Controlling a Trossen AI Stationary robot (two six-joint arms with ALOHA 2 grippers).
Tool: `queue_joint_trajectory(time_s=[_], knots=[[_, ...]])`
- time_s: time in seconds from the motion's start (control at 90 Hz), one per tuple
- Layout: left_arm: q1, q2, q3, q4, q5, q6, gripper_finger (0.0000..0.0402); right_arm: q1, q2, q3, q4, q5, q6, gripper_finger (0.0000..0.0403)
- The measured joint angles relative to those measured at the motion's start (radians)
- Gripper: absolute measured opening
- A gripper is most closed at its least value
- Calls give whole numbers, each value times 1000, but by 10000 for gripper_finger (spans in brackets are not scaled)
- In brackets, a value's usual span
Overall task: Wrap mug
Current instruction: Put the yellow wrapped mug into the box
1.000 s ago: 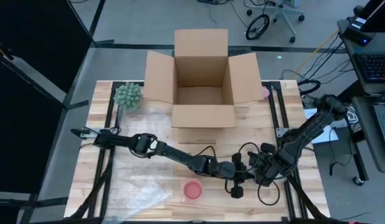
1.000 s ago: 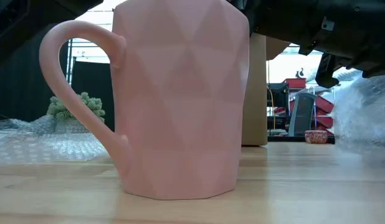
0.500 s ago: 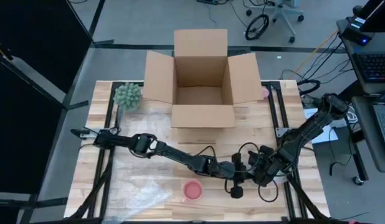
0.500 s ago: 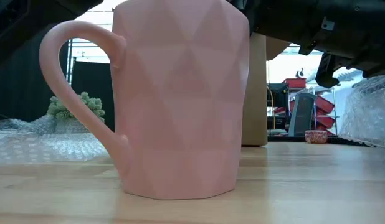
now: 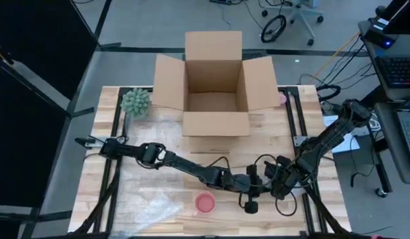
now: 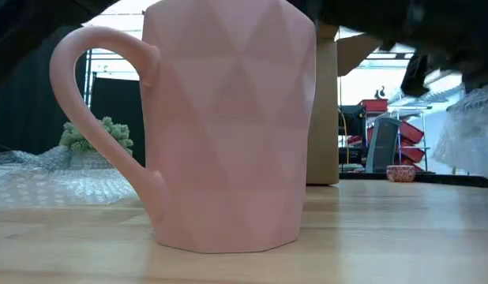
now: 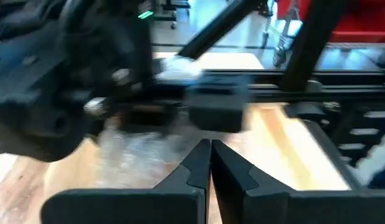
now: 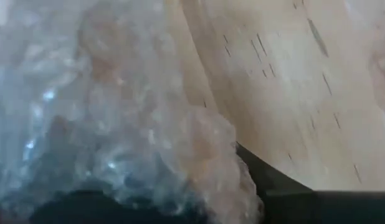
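Left gripper (image 7: 210, 163) was pinched shut, empty. Right gripper (image 5: 270, 182) faced it, bubble wrap (image 8: 118, 124) bunched against it; grip unclear. Mug (image 5: 204, 203) stood near both.

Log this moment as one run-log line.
mug upright, unwrapped | left gripper shut, empty | right gripper holding bubble wrap | box open

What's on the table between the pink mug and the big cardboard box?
In the high view, the left arm stretches across between the pink faceted mug and the open cardboard box; otherwise, bare wooden table.
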Motion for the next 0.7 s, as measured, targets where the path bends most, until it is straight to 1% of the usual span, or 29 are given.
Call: queue_joint_trajectory(time_s=[0.056, 0.144, 0.244, 0.322, 0.411, 0.533, 0.622, 0.7], knots=[[-14, -38, 0, -47, -4, 0, 0, 5, -7, 21, -15, 9, -29, 22], [-37, -106, 4, -116, -37, 1, 0, 14, -16, 68, -30, 30, -85, 21], [-70, -196, 5, -229, -94, 11, 0, 31, -19, 128, -7, 44, -160, 20], [-103, -267, 5, -334, -154, 32, 0, 41, -19, 182, 1, 62, -249, 19], [-135, -343, 5, -444, -207, 33, 0, 42, -19, 268, 52, 82, -364, 18], [-172, -444, 6, -591, -249, 27, 0, 30, -20, 403, 54, 145, -532, 18], [-198, -511, 6, -669, -283, 26, 0, 14, -19, 518, 77, 186, -694, 18], [-217, -566, 2, -724, -296, 26, 0, -8, -21, 613, 135, 232, -857, 18]])
